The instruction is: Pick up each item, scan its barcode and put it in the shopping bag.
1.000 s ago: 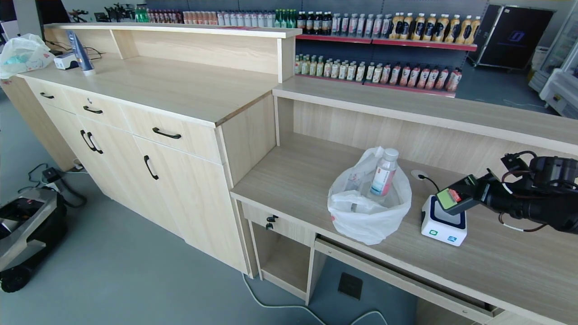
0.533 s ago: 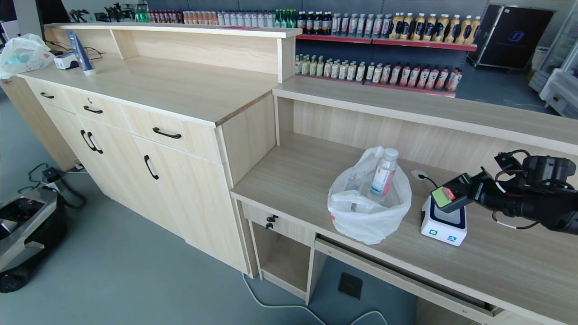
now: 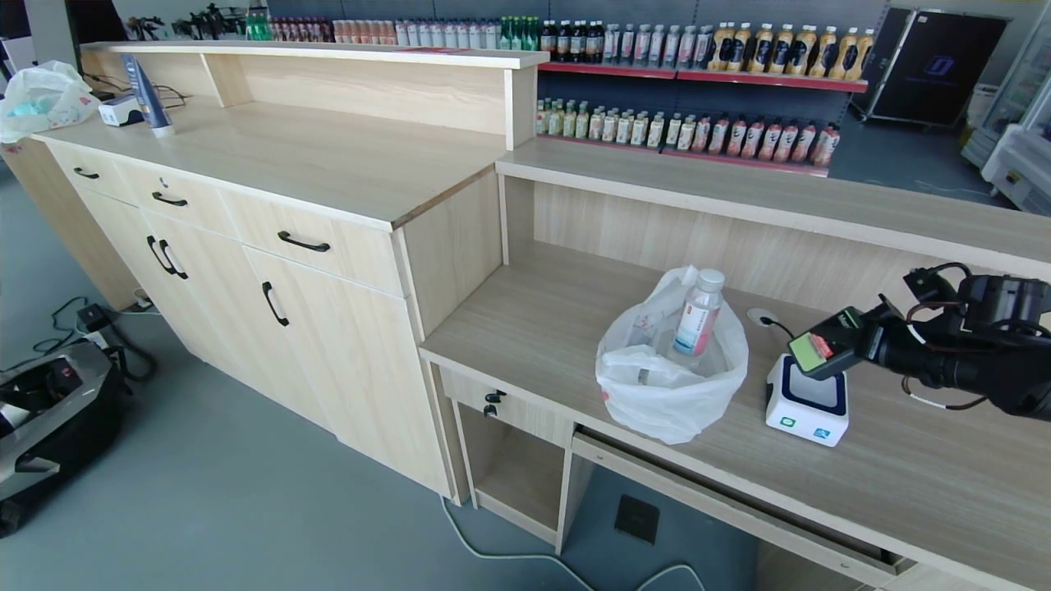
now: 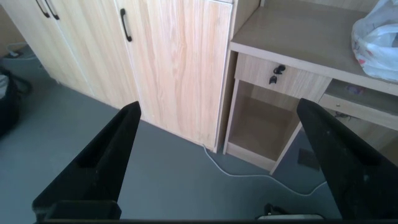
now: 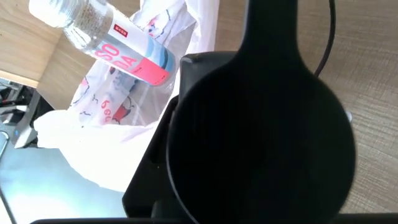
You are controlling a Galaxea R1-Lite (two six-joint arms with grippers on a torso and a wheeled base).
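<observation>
A white shopping bag [image 3: 669,386] stands open on the lower wooden desk [image 3: 542,320], with a clear bottle [image 3: 698,316] upright inside it. Beside the bag sits a white barcode scanner [image 3: 807,402]. My right gripper [image 3: 831,343] is shut on a small dark item with a green and red label [image 3: 813,351], held just above the scanner. In the right wrist view that dark item [image 5: 261,137] hides most of the scene, with the bottle [image 5: 106,43] and bag [image 5: 106,124] behind it. My left gripper [image 4: 217,168] hangs open over the floor in front of the cabinet.
A raised ledge [image 3: 739,193] runs behind the desk, and a taller counter [image 3: 312,156] stands to its left, carrying another bag [image 3: 41,94], a small scanner [image 3: 121,109] and a tube [image 3: 148,94]. Shelves of drinks [image 3: 681,123] line the back. A cable hole [image 3: 762,317] lies near the scanner.
My right gripper with the item has shifted slightly toward the bag and risen a little above the scanner. The bag, bottle and scanner have not moved.
</observation>
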